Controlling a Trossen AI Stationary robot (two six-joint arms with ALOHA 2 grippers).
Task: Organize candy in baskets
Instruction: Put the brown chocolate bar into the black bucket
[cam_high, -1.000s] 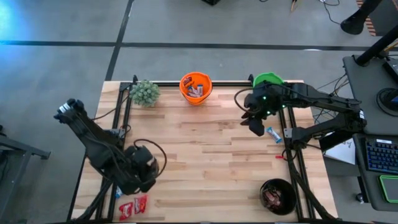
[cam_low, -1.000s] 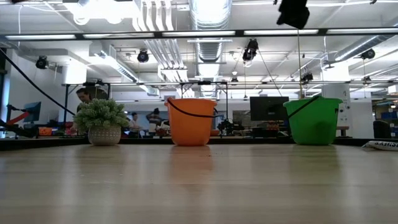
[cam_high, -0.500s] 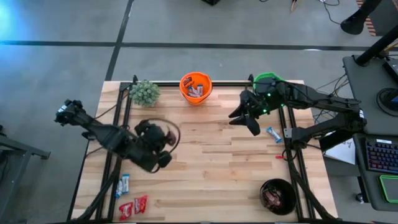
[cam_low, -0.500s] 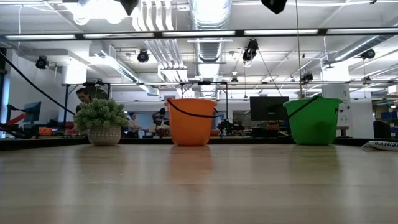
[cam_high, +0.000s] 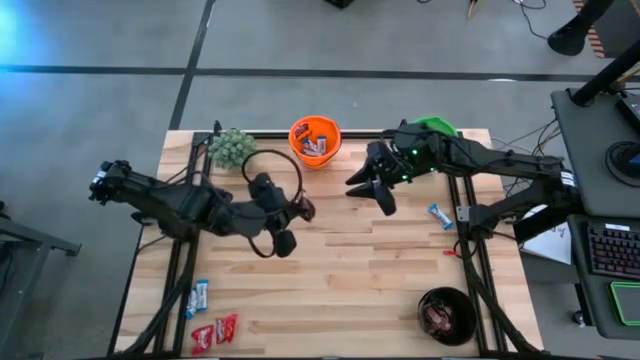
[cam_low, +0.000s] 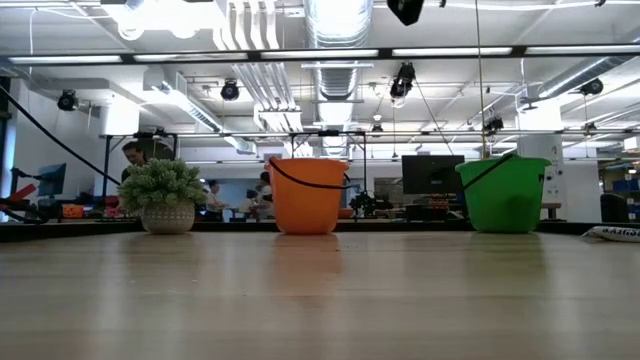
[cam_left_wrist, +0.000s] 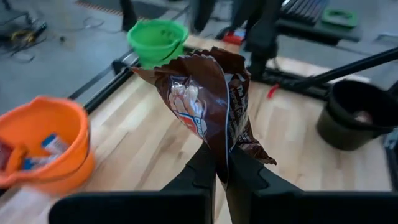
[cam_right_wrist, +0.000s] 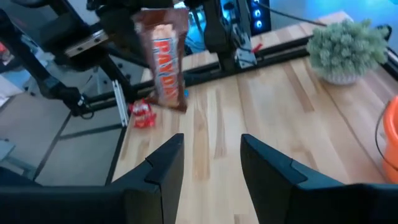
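Note:
My left gripper (cam_high: 296, 211) hangs over the middle of the table, shut on a dark brown candy bar (cam_left_wrist: 205, 106), which also shows in the right wrist view (cam_right_wrist: 165, 62). My right gripper (cam_high: 368, 194) stands open above the table, between the orange basket (cam_high: 315, 140) and the green basket (cam_high: 432, 127), with nothing between its fingers (cam_right_wrist: 165, 165). The black basket (cam_high: 447, 315) stands at the near right with dark candy inside. Loose candy lies on the table: a light blue-and-white bar (cam_high: 440, 215) at the right, another (cam_high: 200, 297) and red ones (cam_high: 215, 333) at the near left. My left gripper pinches one end of the brown wrapper (cam_left_wrist: 221, 155) between its two fingers. The fingers come from the table's left, slanting a little downward. The bar sticks out past the fingertips and is lifted clear of the table.
A fuzzy green plant in a pot (cam_high: 232, 148) stands at the far left beside the orange basket, which holds several candies. Black frame rails run along the table's left (cam_high: 195, 190) and right (cam_high: 470, 240) sides. Bare wood lies between the two arms and the near edge.
My left gripper has swung from the near left corner up and toward the table's middle, rolling as it went, and keeps the brown candy bar lifted clear. My right gripper has moved toward the table's left and tipped up nearer to level, staying open.

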